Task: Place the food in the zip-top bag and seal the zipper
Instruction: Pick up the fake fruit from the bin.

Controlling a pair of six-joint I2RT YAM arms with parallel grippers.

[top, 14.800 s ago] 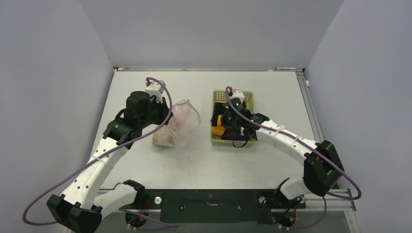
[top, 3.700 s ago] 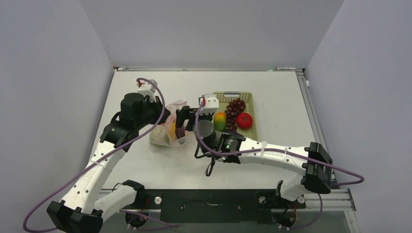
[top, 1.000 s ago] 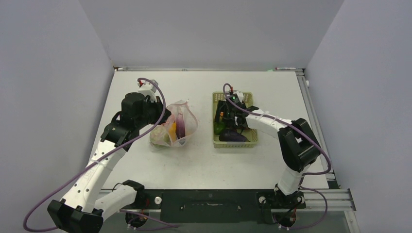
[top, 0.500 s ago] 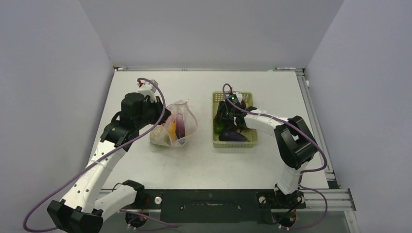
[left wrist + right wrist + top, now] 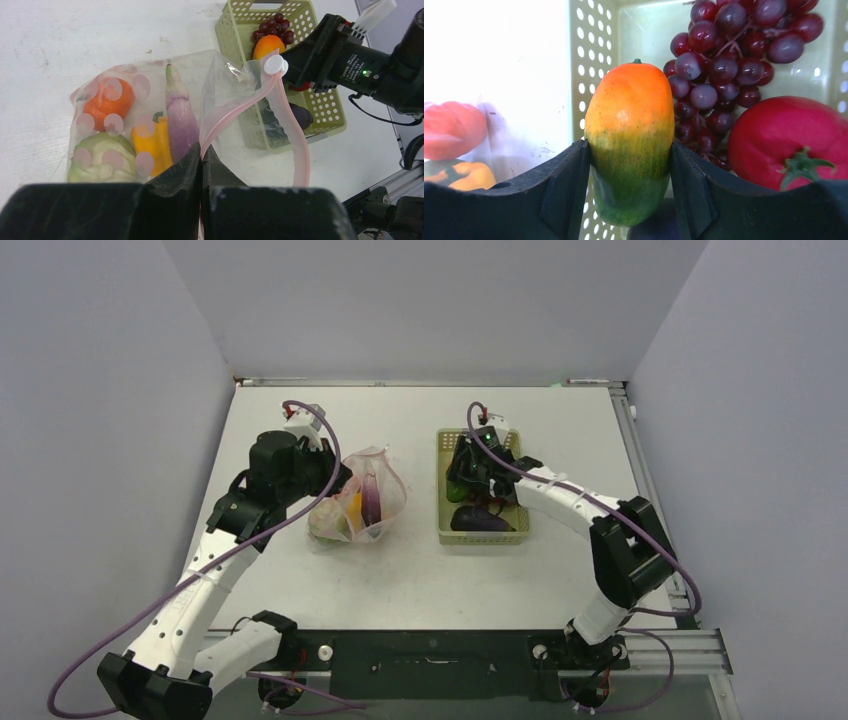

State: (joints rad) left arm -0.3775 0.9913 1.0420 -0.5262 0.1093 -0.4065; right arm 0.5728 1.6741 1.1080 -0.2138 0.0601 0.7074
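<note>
The clear zip-top bag (image 5: 368, 498) lies left of the basket and also shows in the left wrist view (image 5: 150, 115), holding an orange piece (image 5: 102, 100), a green piece (image 5: 100, 160), a yellow pepper (image 5: 150, 145) and a light purple eggplant (image 5: 179, 117). My left gripper (image 5: 201, 150) is shut on the pink zipper strip (image 5: 235, 112), holding the mouth open. My right gripper (image 5: 630, 170) is shut on an orange-green mango (image 5: 631, 135) inside the basket, beside dark grapes (image 5: 724, 60) and a red tomato (image 5: 784, 140). A dark eggplant (image 5: 482, 522) lies at the basket's near end.
The pale green slatted basket (image 5: 443, 530) stands right of the bag in the middle of the white table (image 5: 420, 580). A white slider tab (image 5: 275, 64) sits at the far end of the zipper strip. Walls close in the table on three sides.
The right arm has shifted slightly toward the far end of the basket and its elbow has swung out to the right. The left arm and the bag have not moved.
</note>
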